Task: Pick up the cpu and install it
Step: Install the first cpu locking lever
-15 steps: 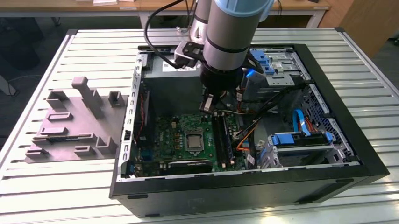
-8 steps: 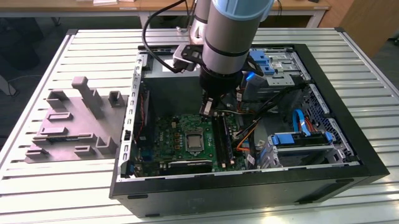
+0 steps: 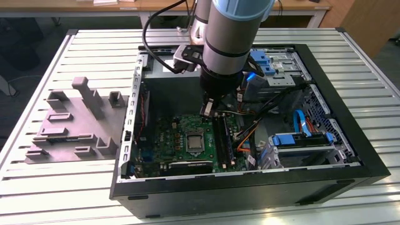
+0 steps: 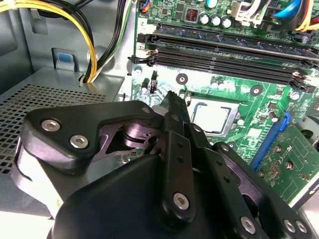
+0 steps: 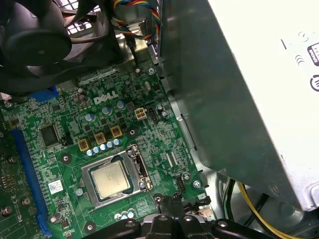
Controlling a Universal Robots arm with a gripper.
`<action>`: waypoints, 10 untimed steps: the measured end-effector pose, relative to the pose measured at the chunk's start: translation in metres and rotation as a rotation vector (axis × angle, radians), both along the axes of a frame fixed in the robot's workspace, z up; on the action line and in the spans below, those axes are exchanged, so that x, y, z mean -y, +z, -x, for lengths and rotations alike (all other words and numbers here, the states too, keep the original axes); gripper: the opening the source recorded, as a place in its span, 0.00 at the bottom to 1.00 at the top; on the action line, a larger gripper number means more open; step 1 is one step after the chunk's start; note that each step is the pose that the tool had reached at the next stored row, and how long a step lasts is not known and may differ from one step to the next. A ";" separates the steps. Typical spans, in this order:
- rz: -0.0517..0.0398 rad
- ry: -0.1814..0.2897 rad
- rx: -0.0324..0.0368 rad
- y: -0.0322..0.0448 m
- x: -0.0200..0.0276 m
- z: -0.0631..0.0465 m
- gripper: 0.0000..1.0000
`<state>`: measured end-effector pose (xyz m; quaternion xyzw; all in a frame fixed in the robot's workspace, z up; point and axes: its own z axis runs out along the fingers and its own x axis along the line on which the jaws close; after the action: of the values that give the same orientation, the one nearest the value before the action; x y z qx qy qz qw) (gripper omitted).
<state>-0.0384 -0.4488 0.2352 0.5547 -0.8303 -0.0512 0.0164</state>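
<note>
We see the arm (image 3: 228, 42) reaching down into an open computer case (image 3: 250, 183) on the slatted worktop (image 3: 62, 187). Its tool (image 3: 209, 110) hangs above the green motherboard (image 3: 168, 138). A grey fixture (image 3: 72, 124) sits at the exterior view's left.

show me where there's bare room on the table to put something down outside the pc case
In the exterior view, the slatted table is bare in front of the grey fixture block and behind it. The case interior is crowded with board, cables and the tool.

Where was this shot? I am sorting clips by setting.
Probably a robotics lab or test workbench: an open computer case lies on a slatted metal table, beside a grey fixture block, with desks behind.
</note>
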 end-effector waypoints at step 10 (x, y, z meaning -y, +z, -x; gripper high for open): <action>0.0000 0.001 0.0000 0.0000 0.0071 0.000 0.11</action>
<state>-0.0385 -0.4558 0.2351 0.5553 -0.8299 -0.0512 0.0164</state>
